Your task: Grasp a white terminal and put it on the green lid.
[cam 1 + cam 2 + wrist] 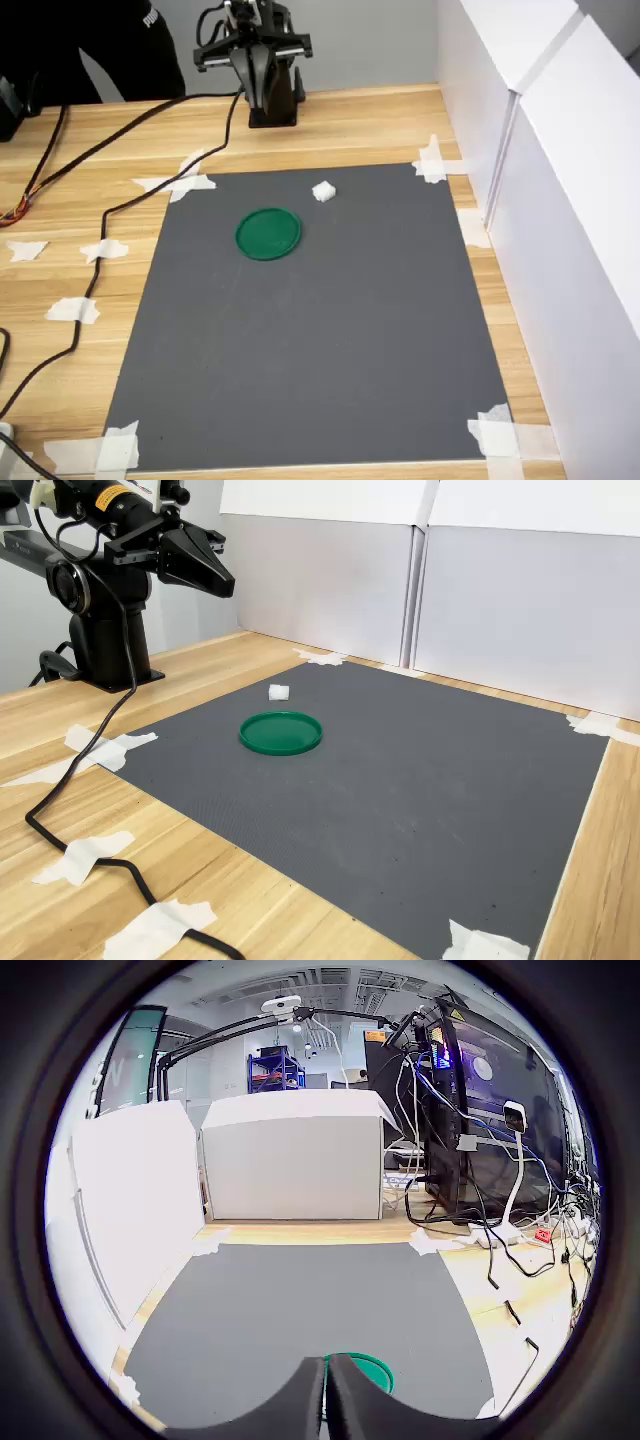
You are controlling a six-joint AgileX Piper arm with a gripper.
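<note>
While the gripper point(222, 578) hangs high over the bare wood near the arm base point(105, 645), jaws are pressed together tip to tip w/ nothing between them (wrist view shows the two tips meeting).

Surface: dark grey mat point(330, 340) taped at corners onto a wooden table point(90, 160); white tape pieces point(180, 183) scattered on the wood. White foam walls point(520, 610) close off two sides of the mat. Black cable point(110, 210) runs across the wood beside the mat.

Green lid point(268, 233) lies flat on the mat, ahead of and below the jaws; its rim just shows past the tips in wrist view point(365, 1368). White terminal point(323, 191) sits on the mat near the lid, apart from it, not touching, also below the jaws.

Rest of the mat beyond the lid is open up to the walls.
</note>
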